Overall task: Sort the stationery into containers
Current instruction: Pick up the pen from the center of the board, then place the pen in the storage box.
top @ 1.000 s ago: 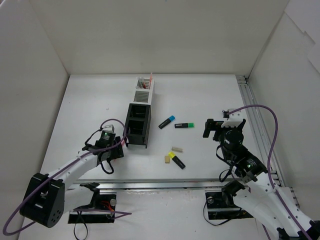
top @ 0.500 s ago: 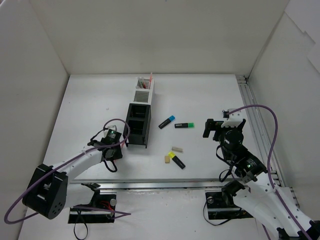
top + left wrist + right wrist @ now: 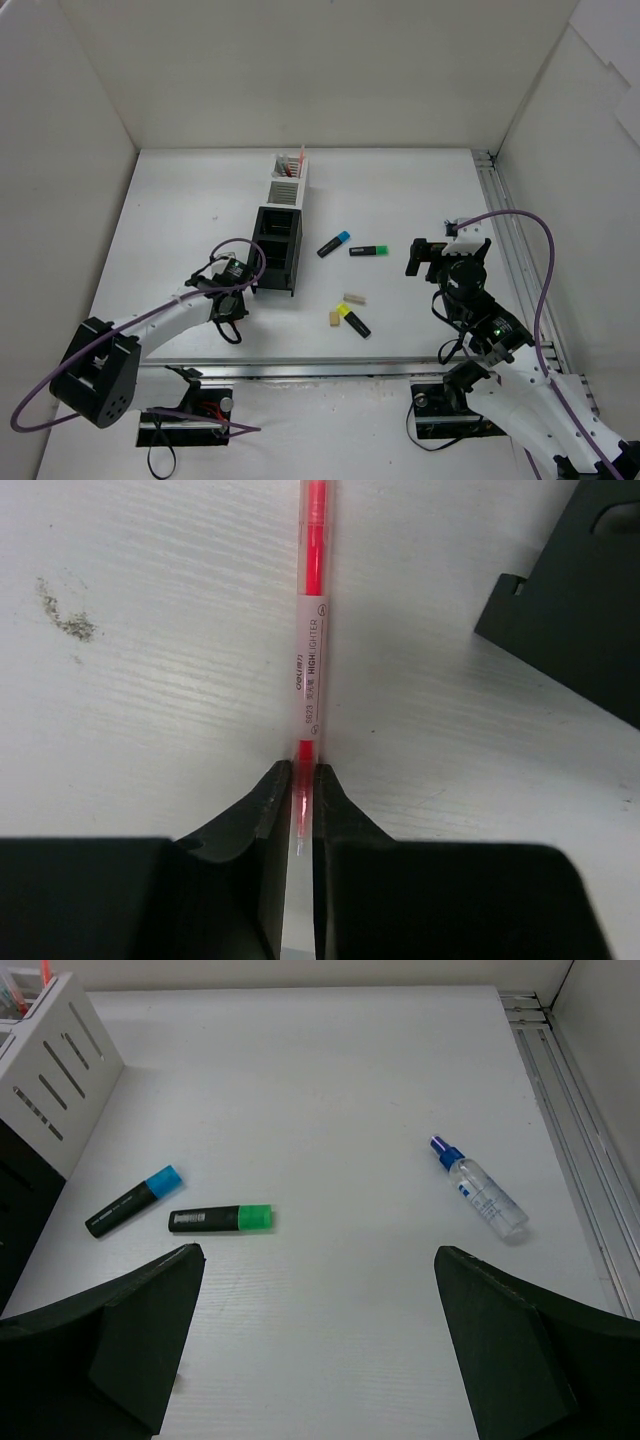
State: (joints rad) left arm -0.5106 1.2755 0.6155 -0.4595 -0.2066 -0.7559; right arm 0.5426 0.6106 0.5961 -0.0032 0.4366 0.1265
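Note:
My left gripper is shut on the end of a thin red pen that lies along the table and points away from it. In the top view this gripper sits low beside the near black box of the container row, whose corner shows in the left wrist view. The white boxes stand beyond, with red pens upright in the far one. My right gripper is open and empty above the table, near the green-capped highlighter and the blue-capped one.
A yellow-capped highlighter and two beige erasers lie between the arms. A small clear spray bottle lies at the right. A metal rail runs along the right edge. White walls enclose the table.
My left gripper has tilted a little and closed on the red pen, its fingers staying about where they were. The right arm has not moved.

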